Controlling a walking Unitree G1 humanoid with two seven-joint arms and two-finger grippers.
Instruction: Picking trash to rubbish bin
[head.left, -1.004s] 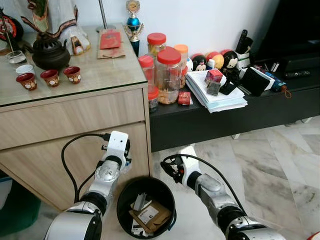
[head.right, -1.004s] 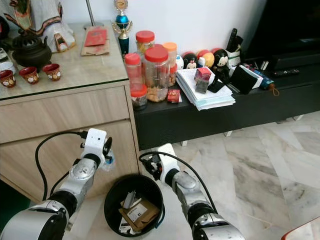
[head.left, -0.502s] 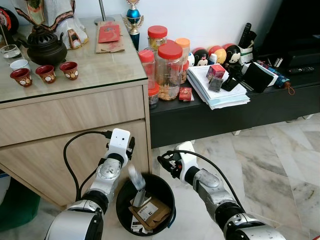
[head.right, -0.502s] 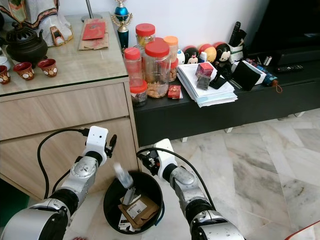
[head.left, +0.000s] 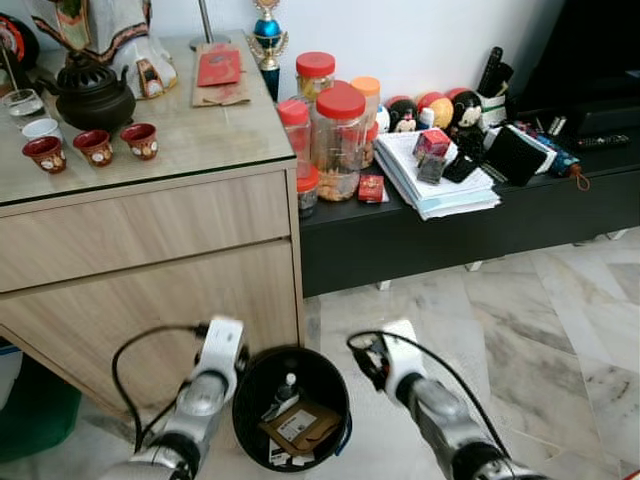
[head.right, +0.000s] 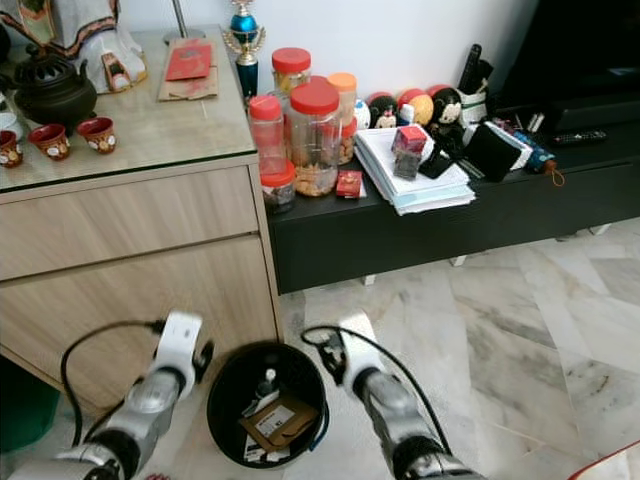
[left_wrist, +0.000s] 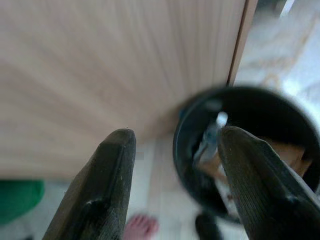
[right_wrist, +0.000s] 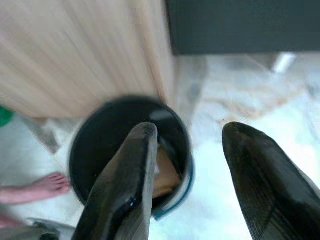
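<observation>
Flanking black bin (head.left: 245, 395), left gripper (left_wrist: 172, 150) at 9 o'clock, right gripper (right_wrist: 187, 150) at 3, both spread, empty, box (head.left: 300, 428) label unreadable.

The bottle (head.left: 284, 390) now lies inside the bin (head.left: 245, 415). Both arms have dropped lower beside the bin, left gripper (left_wrist: 172, 172) empty and spread.

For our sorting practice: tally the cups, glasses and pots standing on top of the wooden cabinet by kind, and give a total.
Red cups: 3
White cup: 1
Glass: 1
Dark pot: 1
Total: 6
</observation>
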